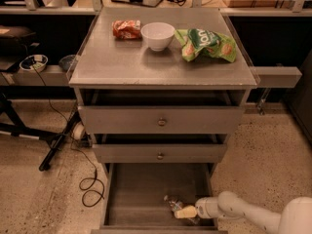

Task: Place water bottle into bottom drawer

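The bottom drawer (141,189) is pulled open below two closed drawers with round knobs. The clear water bottle (174,204) lies on the drawer floor toward its right front. My gripper (185,212) reaches in from the lower right on a white arm, down inside the drawer at the bottle's near end and touching or nearly touching it.
On the cabinet top (122,62) stand a red snack packet (126,29), a white bowl (157,35) and a green chip bag (207,44). A black cable (90,186) and a stand leg (58,145) lie on the floor to the left.
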Robot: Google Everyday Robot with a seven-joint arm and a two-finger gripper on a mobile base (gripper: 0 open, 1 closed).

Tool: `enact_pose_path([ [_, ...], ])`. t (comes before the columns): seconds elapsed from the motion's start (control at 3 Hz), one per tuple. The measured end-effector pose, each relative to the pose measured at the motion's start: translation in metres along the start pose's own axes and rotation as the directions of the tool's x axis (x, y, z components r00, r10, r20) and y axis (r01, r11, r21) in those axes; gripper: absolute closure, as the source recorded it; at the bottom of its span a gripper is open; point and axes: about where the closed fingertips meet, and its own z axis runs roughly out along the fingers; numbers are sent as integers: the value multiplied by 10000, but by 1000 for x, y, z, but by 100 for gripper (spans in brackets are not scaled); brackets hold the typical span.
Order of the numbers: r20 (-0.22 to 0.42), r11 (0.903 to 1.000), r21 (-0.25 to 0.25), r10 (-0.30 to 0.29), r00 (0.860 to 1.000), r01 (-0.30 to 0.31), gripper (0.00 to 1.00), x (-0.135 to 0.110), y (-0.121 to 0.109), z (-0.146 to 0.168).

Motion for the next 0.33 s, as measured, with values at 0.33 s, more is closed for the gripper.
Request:
enact_pose_path([
  [0.33, 0, 10000, 0, 0, 10000, 0, 0, 0, 0, 0],
])
